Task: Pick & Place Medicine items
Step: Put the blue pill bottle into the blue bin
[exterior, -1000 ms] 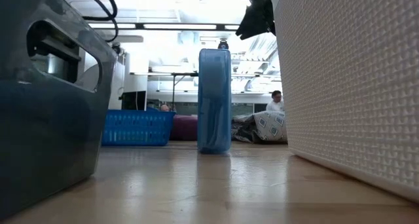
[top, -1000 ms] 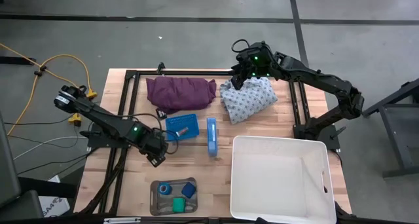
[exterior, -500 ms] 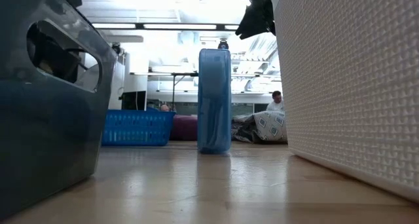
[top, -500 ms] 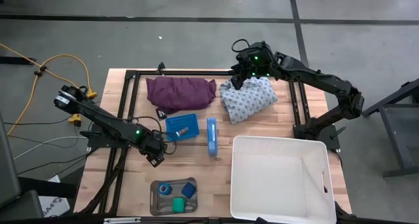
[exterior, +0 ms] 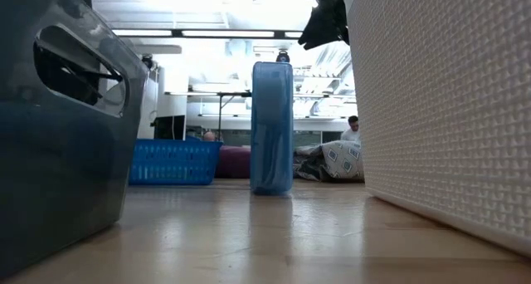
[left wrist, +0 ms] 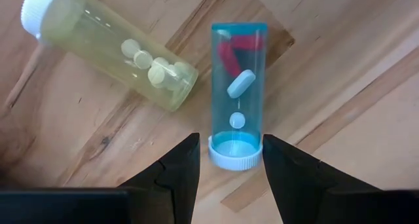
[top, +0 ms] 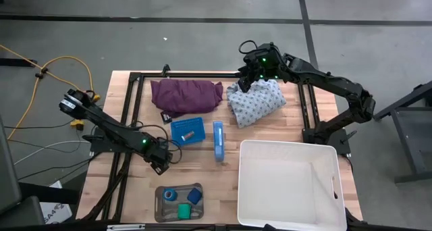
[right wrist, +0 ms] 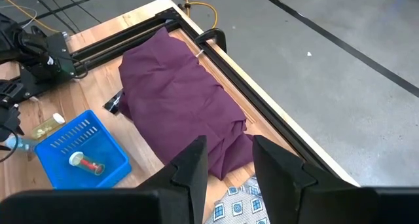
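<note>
Two pill bottles lie on their sides on the wooden table. One is clear blue (left wrist: 237,86) with a pale cap and a few pills inside. The other is yellow (left wrist: 124,54) with a white cap and round white tablets. My left gripper (left wrist: 230,142), (top: 159,161) points down over them, open, with a finger on either side of the blue bottle's cap (left wrist: 235,152); I see no hold. My right gripper (right wrist: 229,152), (top: 247,81) hangs open with nothing in it, high over the patterned cloth (top: 255,101) at the far side.
A blue basket (top: 187,131) holding a small vial sits just right of my left gripper, beside an upright blue box (top: 218,140). A grey tray (top: 162,211) with a blue roll, green roll and blue block is at the near edge. A white bin (top: 324,157) is near right, a purple cloth (top: 185,96) far.
My left gripper has sunk toward the table and the two pill bottles, still pointing down, its fingers no wider or narrower than before. My right arm has kept still.
</note>
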You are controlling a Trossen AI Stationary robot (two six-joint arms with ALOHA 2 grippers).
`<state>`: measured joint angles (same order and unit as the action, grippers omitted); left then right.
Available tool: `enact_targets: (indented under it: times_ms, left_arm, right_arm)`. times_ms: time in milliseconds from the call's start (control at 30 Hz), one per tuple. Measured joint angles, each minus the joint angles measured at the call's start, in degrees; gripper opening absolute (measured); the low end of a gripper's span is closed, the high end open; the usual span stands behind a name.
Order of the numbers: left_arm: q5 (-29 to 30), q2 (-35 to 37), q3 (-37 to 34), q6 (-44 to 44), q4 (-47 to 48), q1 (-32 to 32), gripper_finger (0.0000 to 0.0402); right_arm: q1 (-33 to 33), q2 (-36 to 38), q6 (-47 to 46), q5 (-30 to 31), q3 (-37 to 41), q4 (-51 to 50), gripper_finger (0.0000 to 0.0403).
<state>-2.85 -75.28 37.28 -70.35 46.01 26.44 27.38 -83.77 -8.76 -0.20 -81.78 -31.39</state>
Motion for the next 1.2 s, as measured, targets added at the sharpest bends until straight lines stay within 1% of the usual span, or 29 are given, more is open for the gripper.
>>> enact_targets:
  times_ms: [333,700,1033,1200]
  left_arm:
    - [-0.02,-0.23,-0.02,-0.07,-0.30,0.00,0.0157]
    - [-0.09,-0.21,0.00,-1.16,-0.21,0.00,0.0116]
    - [-0.49,-0.11,0.00,-1.29,-0.17,0.00,0.0112]
    - [-2.20,2.81,0.00,-1.29,0.87,0.00,0.0112]
  right_arm:
    - [0.00,0.00,-0.01,-0.01,0.00,0.32,0.0110]
    - [0.00,0.00,0.00,0.00,0.00,0.34,0.0110]
    - [0.00,0.00,0.00,0.00,0.00,0.33,0.0110]
    - [0.00,-0.02,-0.01,-0.01,-0.01,0.32,0.0110]
